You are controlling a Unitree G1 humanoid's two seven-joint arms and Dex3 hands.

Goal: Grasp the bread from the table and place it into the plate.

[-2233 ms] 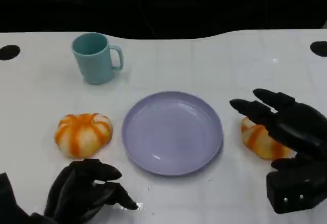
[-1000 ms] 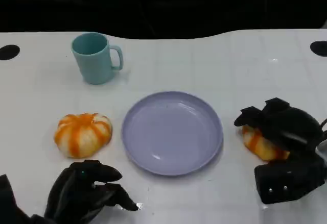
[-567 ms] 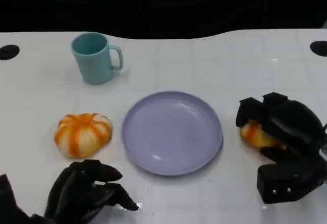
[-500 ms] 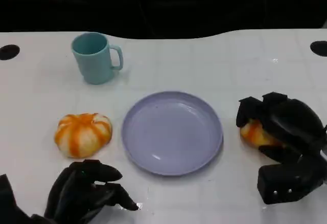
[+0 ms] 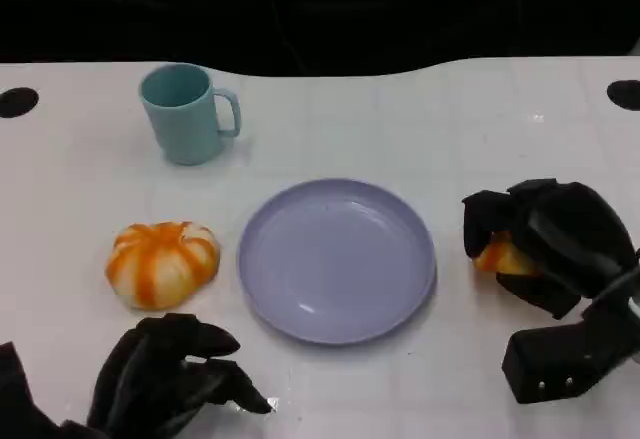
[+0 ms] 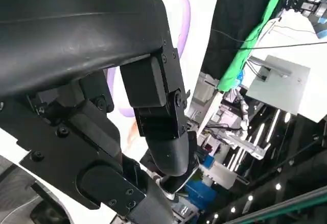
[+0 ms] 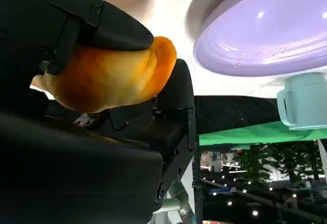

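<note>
- Head view: the right hand (image 5: 545, 244) is wrapped around the bread (image 5: 500, 256), an orange-and-cream piece just beside the right rim of the lilac plate (image 5: 337, 260). Only a small patch of crust shows between the black fingers.
- Right wrist view: the bread (image 7: 104, 78) is pinned between a finger above and one below, so the grip looks settled, and the plate (image 7: 265, 30) lies close ahead.
- Whether the bread has cleared the table I cannot tell from these views.
- The left hand (image 5: 165, 379) sits at the near table edge with its fingers curled in on nothing.
- A second orange-striped bun (image 5: 162, 263) lies left of the plate, and a teal mug (image 5: 187, 113) stands well behind it. Both are off the route.
- To do the carry well, I would lift enough for the bread and the lower fingers to pass over the plate rim, then travel leftward to the plate's middle.
- Keep the squeeze steady but gentle, since the bread looks soft and could deform or slip out.
- Lower it close to the plate before letting the fingers spread.
</note>
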